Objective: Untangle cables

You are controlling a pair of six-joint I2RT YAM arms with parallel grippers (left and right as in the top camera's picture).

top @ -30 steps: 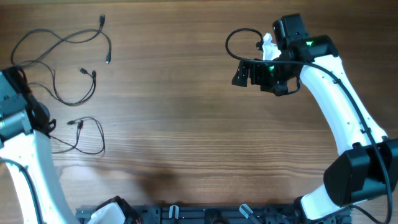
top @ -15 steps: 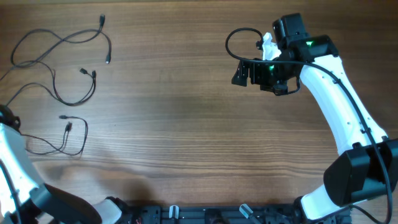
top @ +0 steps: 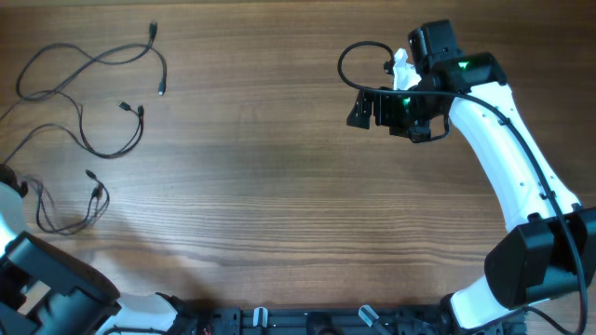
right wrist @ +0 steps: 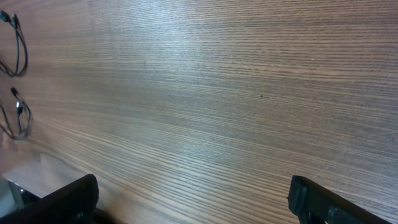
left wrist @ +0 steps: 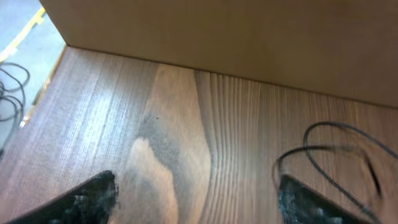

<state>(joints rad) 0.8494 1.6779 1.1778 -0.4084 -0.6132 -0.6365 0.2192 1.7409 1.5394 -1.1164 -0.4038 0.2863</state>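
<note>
Cables: thin black cords at the far left of the table, none tightly knotted.
Lower cord: lies alone in a loose loop, apart from the upper 2.
Upper cords: appear to cross at 1 spot.
Left gripper: fingers spread, holding nothing; a cord loop lies just beside it.
Right gripper: spread wide, empty, well apart from the cords.
Progress: probably mostly done; the upper pair is left to separate.

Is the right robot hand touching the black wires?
Apart. The overhead view shows the right end effector at upper right, the cables far left, table between them.
</note>
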